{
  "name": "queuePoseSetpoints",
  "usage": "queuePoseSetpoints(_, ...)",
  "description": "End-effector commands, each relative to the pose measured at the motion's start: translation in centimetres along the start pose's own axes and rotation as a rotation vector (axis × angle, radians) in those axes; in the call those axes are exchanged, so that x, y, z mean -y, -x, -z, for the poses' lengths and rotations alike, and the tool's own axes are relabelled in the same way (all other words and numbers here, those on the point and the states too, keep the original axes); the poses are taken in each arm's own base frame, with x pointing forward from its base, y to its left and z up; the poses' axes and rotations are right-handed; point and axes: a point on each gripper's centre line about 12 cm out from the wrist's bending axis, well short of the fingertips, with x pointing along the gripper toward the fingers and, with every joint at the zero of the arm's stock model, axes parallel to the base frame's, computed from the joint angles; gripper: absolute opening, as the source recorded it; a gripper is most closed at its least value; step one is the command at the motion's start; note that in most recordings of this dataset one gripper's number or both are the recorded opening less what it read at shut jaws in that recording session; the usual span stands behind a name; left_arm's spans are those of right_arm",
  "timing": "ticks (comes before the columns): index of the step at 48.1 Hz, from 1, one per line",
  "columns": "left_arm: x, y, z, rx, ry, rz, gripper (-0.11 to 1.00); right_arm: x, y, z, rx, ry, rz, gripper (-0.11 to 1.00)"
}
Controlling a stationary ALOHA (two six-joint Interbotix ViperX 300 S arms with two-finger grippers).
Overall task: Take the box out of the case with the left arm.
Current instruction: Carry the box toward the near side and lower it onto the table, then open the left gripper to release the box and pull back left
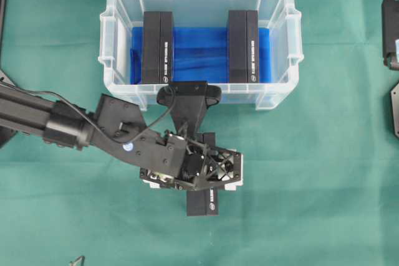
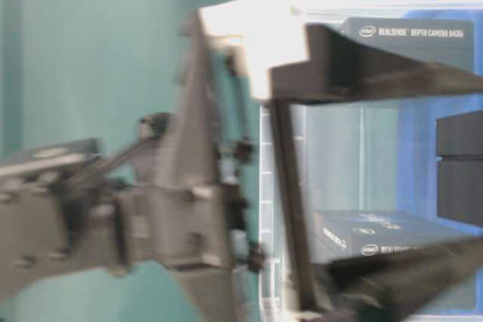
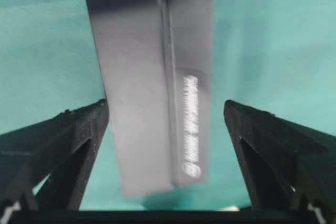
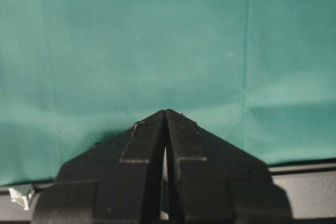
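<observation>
A: Nearest the lens in the left wrist view are the tool's two black fingers (image 3: pixel 58 140), one at each lower corner, with the box (image 3: pixel 152 77) lying between them on the green counter (image 3: pixel 47 40).

B: Are they gripping it?

A: No. The left tool (image 1: pixel 209 169) stands wide apart. Green cloth shows between the right finger and the box. The left finger comes very near the box's edge, and I cannot tell whether it touches. It holds nothing.

B: So where is the box now?

A: Out of the case (image 1: pixel 118 4), flat on the counter just in front of its near wall, partly hidden under the tool in the overhead view. Two more boxes stand inside on the blue sheet (image 1: pixel 199 54), one left, one right, with the middle slot bare.

B: Then the step in hand is the retreat?

A: I judge so. The task looks almost done. To do it well, the arm should lift straight up before swinging away, so a finger does not drag or tip the box. It should also mind the case rim, which sits close behind the wrist.

B: And the right tool (image 4: pixel 165 129)?

A: Its fingers are pressed together, empty, over bare cloth, well away from everything.
</observation>
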Motion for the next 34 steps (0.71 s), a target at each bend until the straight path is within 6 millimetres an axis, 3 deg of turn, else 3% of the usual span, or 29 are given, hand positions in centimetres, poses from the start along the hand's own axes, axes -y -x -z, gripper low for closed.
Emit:
queuePoseSetpoints(1, 1.2, 3.8, -0.4, -0.014, 0.012, 0.081, 0.85, 0.0, 0.4, -0.1, 0.014, -0.002, -0.003, 0.00)
queuePoseSetpoints(9, 1.7, 5.8, -0.9, -0.012, 0.024, 0.091, 0.85, 0.0, 0.4, -0.1, 0.012, -0.002, -0.004, 0.00)
queuePoseSetpoints(27, 2.2, 13.2, -1.7, 0.013, 0.036, 0.114, 0.85, 0.0, 0.4, 0.0, 0.008, 0.001, -0.002, 0.00)
queuePoseSetpoints(34, 2.3, 14.1, -1.8, 0.017, 0.025, 0.129, 0.85, 0.0, 0.4, 0.0, 0.009, 0.003, -0.002, 0.00)
